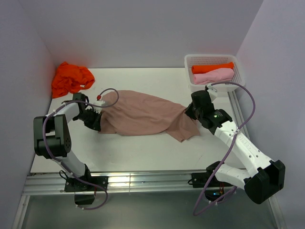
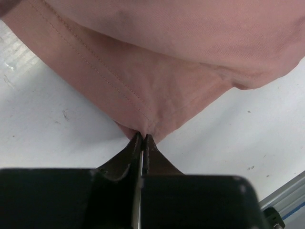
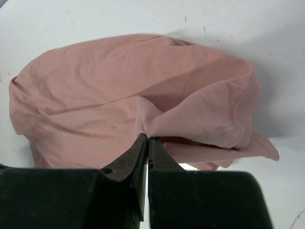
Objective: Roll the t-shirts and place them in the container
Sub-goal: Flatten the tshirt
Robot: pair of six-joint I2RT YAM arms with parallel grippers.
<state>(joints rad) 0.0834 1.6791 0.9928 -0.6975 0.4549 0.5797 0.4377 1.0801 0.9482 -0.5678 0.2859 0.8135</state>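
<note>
The large dusty pinkish-brown t-shirt [image 1: 143, 114] lies stretched across the middle of the table. My left gripper [image 1: 97, 120] is shut on its left hem corner [image 2: 143, 129]. My right gripper [image 1: 190, 110] is shut on a pinched fold at its right end [image 3: 148, 131]. The shirt also fills the left wrist view [image 2: 167, 62] and the right wrist view [image 3: 119, 95]. A crumpled bright orange t-shirt [image 1: 70, 78] lies at the far left. A rolled orange t-shirt [image 1: 212, 67] and a rolled light pink t-shirt [image 1: 213, 76] lie in the basket.
The white plastic mesh basket [image 1: 190, 64] stands at the far right corner. Walls close in on the left, back and right. A metal rail [image 1: 143, 181] runs along the table's near edge, between the arm bases.
</note>
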